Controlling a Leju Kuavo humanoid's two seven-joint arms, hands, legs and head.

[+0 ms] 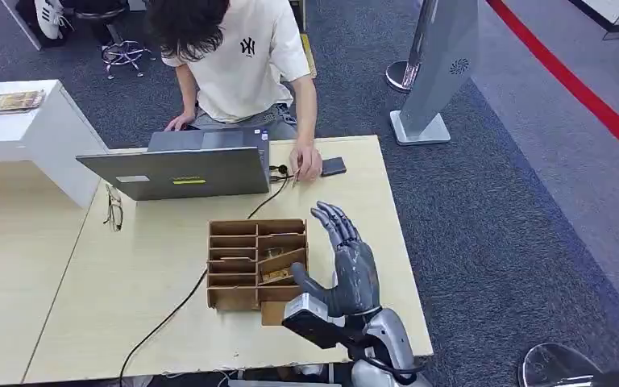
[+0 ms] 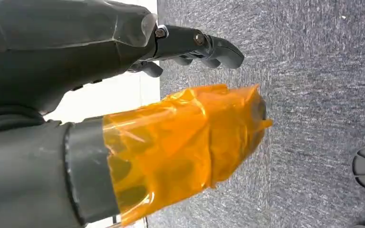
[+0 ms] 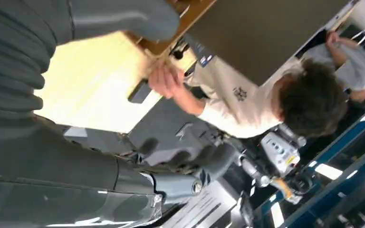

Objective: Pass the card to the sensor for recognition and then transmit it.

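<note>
A pale wooden bench stands on grey carpet. On it, a brown divided box sits near the front right. A grey laptop stands at the far edge, glasses to its left, a dark phone at the far right. A black cable runs across the bench to the near edge.

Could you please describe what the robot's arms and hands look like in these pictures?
The right hand is dark grey with segmented darker fingers, on a silver forearm carrying a black wrist box. The left hand is dark grey too, with a ribbed cover, black fingers and a thumb wrapped in translucent orange film.
</note>
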